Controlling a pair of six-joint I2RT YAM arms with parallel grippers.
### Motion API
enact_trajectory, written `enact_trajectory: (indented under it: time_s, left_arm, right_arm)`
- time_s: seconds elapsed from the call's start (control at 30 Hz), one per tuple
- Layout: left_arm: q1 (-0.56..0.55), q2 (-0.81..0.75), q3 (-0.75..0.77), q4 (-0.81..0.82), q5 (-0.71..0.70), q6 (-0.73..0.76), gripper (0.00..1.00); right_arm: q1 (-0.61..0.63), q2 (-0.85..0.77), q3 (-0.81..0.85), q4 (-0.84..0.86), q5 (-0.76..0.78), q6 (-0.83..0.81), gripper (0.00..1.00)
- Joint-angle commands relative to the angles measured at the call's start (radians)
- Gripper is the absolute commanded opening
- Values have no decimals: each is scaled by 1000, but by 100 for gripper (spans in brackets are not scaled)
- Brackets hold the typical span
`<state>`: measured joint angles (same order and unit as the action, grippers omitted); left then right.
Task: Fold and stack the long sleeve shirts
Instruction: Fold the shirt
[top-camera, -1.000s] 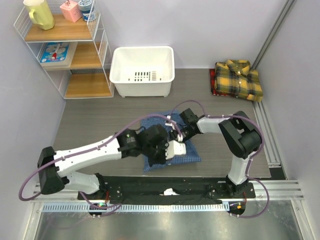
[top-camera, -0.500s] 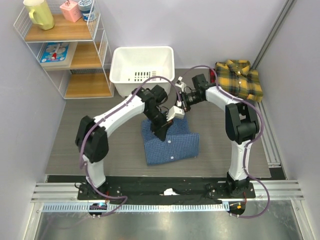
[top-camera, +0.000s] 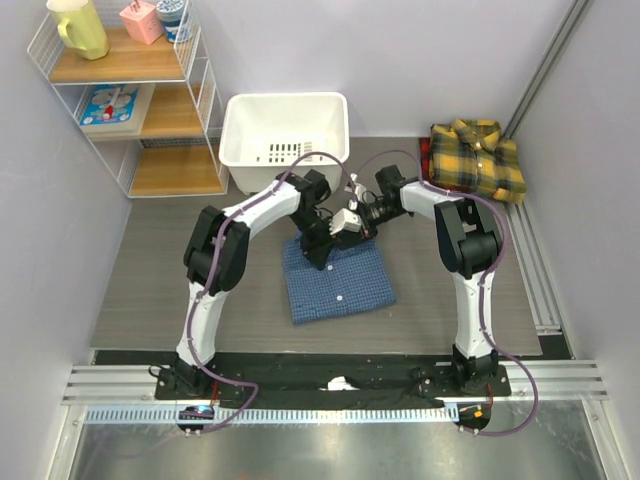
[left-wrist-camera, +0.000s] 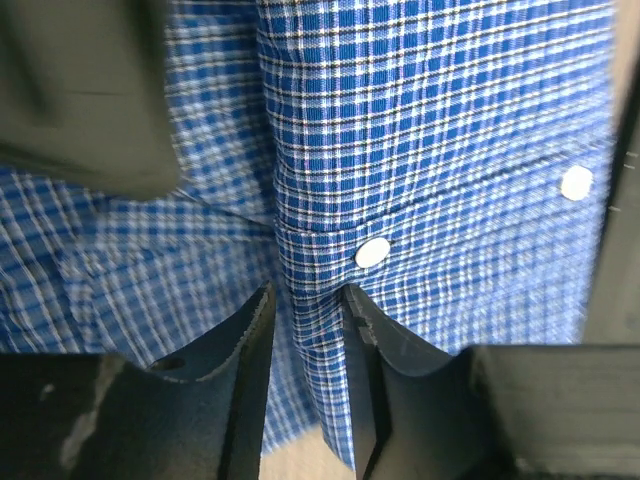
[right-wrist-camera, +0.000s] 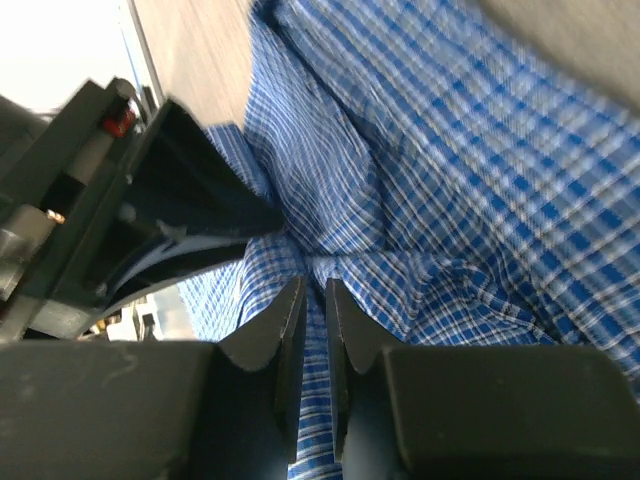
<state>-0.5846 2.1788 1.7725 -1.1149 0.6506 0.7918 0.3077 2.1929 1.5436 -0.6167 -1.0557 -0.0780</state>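
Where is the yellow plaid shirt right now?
In the top view, the yellow plaid shirt lies folded at the far right of the table, right of the white bin.

The left arm (top-camera: 255, 207) and the right arm (top-camera: 469, 300) are clad in white shells with black joints, looped by purple cables (top-camera: 320, 154), tipped with black fingers (left-wrist-camera: 240, 380).

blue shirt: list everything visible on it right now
The blue shirt is woven cloth in a fine blue-and-white check, with small white buttons on a placket. It lies folded into a rough rectangle in the middle of the grey table, in front of the white bin. Its far edge is bunched and creased. Both arms meet at that edge: the right pincer pinches a raised fold, and the left pincer straddles the placket, though whether it grips is unclear.
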Motion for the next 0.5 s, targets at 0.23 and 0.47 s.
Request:
enact_trajectory:
  time_s: [0.23,0.47]
  left_arm:
    - [-95,-109,-261,119,61,-25,39]
    - [-176,-270,-467,184,153,-169,39]
  right_arm:
    - [39,-130,-307,55,31,-62,19]
    - [103,-287,-571,166,-6,59,19]
